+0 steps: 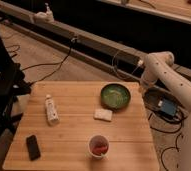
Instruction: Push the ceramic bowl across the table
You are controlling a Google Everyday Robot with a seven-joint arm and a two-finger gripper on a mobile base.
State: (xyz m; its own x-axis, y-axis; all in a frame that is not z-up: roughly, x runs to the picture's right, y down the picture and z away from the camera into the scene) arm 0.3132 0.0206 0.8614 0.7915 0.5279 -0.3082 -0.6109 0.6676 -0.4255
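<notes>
The green ceramic bowl (115,95) sits near the far right corner of the light wooden table (74,135). It is round and shallow with a darker rim. My white arm reaches in from the right, and the gripper (142,85) hangs just off the table's right edge, close beside the bowl's right rim. It does not touch the bowl.
On the table are a white tube (51,109) at the left, a small white block (103,114) in front of the bowl, a black phone (33,147) at the near left and a white cup with red contents (98,145). A blue box (167,107) and cables lie on the floor at the right.
</notes>
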